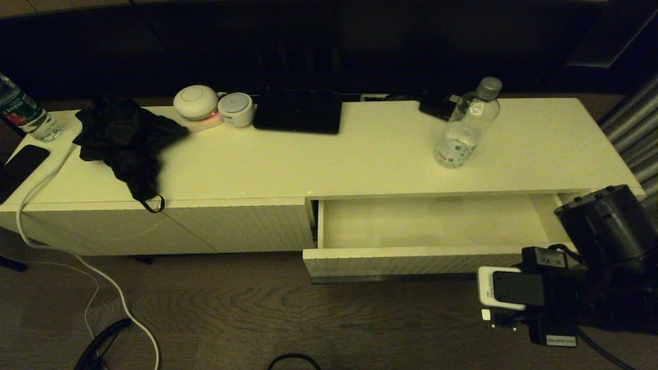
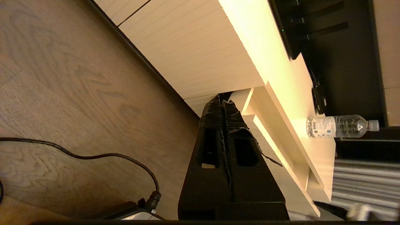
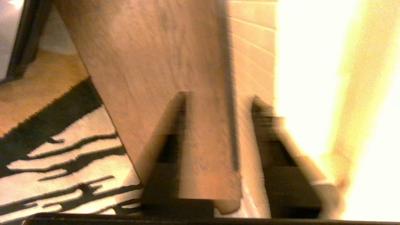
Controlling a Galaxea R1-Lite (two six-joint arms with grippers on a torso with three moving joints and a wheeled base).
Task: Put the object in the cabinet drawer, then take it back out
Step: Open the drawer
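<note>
The object, a small clear bottle (image 1: pixel 465 126) with a grey cap, stands upright on the cabinet top behind the drawer; it also shows in the left wrist view as the bottle (image 2: pixel 337 126). The cabinet drawer (image 1: pixel 411 254) is pulled out, and its pale interior holds nothing. My right arm's wrist (image 1: pixel 534 293) is low in front of the drawer's right end. My right gripper (image 3: pixel 218 106) is open beside the ribbed front, a thin dark bar (image 3: pixel 231 131) running between its blurred fingers. My left gripper (image 2: pixel 222 103) is shut on nothing, low near the floor.
Along the cabinet top lie a dark-labelled bottle (image 1: pixel 20 110), a black cloth (image 1: pixel 123 139), two white round devices (image 1: pixel 195 103), a dark flat device (image 1: pixel 298 113) and a phone (image 1: pixel 23 164). A white cable (image 1: pixel 51 246) trails to the floor. A striped rug (image 3: pixel 62 156) lies nearby.
</note>
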